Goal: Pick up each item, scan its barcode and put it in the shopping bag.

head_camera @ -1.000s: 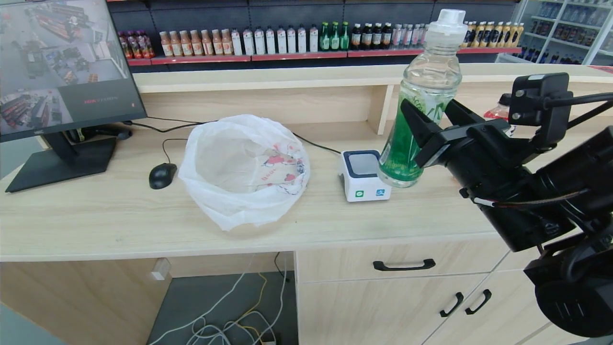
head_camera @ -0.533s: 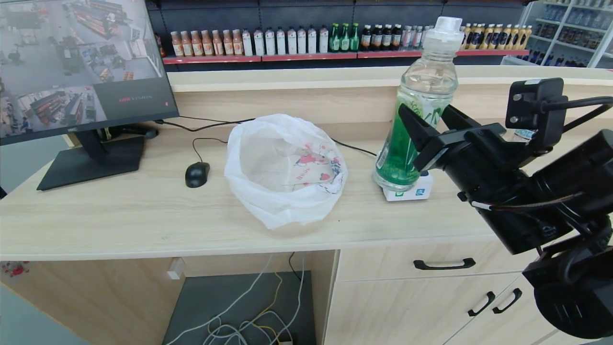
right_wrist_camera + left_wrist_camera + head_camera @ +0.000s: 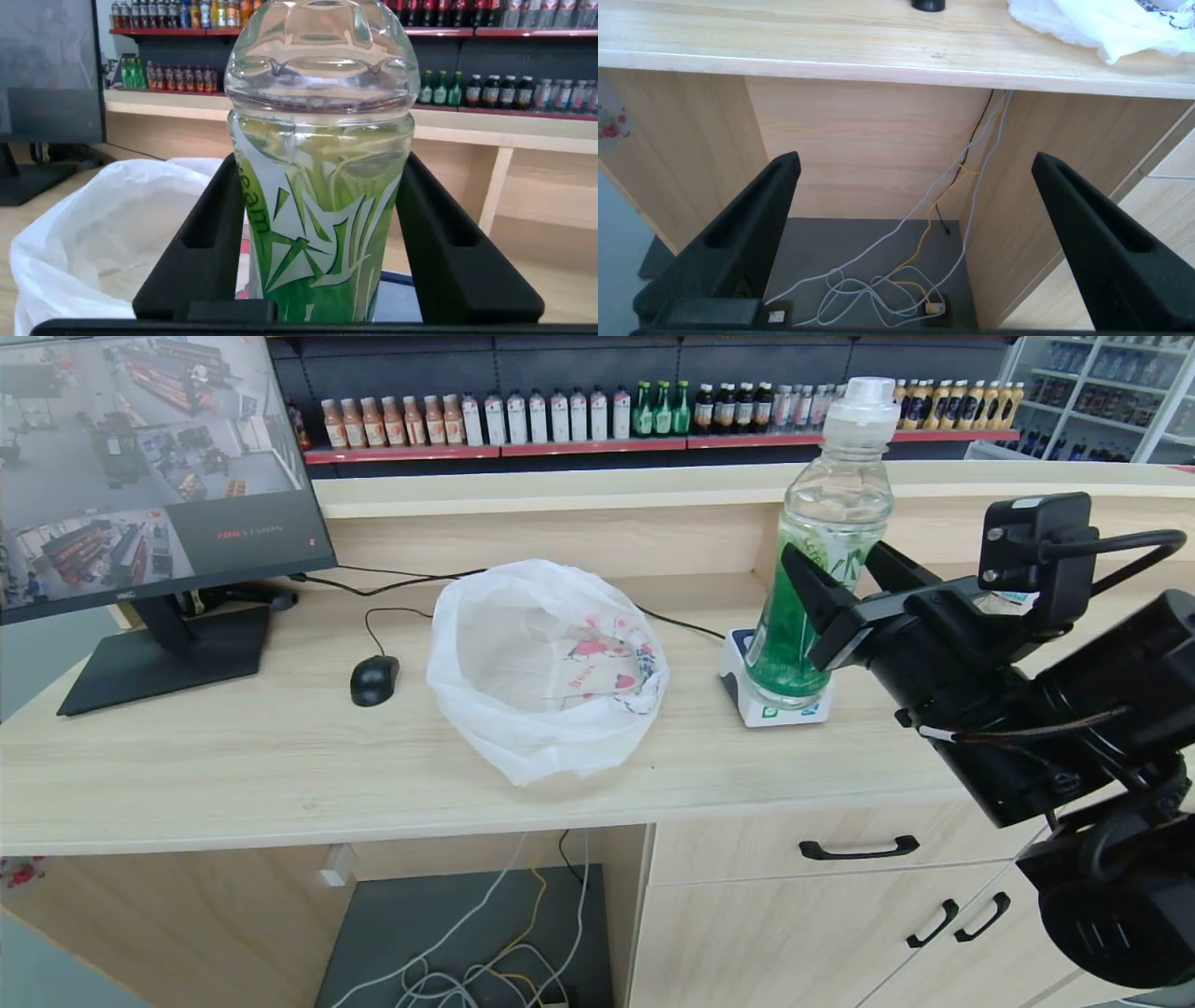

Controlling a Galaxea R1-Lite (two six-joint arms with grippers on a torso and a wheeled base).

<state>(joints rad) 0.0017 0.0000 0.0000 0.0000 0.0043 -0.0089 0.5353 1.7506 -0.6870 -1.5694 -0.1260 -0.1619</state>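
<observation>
R arm comes in from 4 o'clock of the head view, forearm sloped up toward the counter [image 3: 233, 756], wrist level. The right gripper [image 3: 833, 562] has its pincer clamped on the bottle [image 3: 826, 513] at the green label band, one finger on each side, as the wrist view confirms for gripper [image 3: 322, 233] and bottle [image 3: 322, 140]. The bottle's long axis is vertical: white cap at 12, base at 6, right over the top window of the scanner [image 3: 780, 712]; can't tell if the base touches it. The scanner sits at 3 o'clock of the shopping bag [image 3: 546, 663], a strip of bare counter between them. The bag's mouth gapes upward and its rim is slumped. A raised back ledge bounds the counter at 12, and a bare strip runs along the front edge at 6. The mouse [image 3: 374, 679] lies at 9 o'clock of the bag, the monitor [image 3: 140, 457] at 10. The left gripper [image 3: 915, 163] sits low, at about counter-top level, pincer spread wide w/ nothing in it, facing the open bay under the counter where cables [image 3: 906, 271] hang.
</observation>
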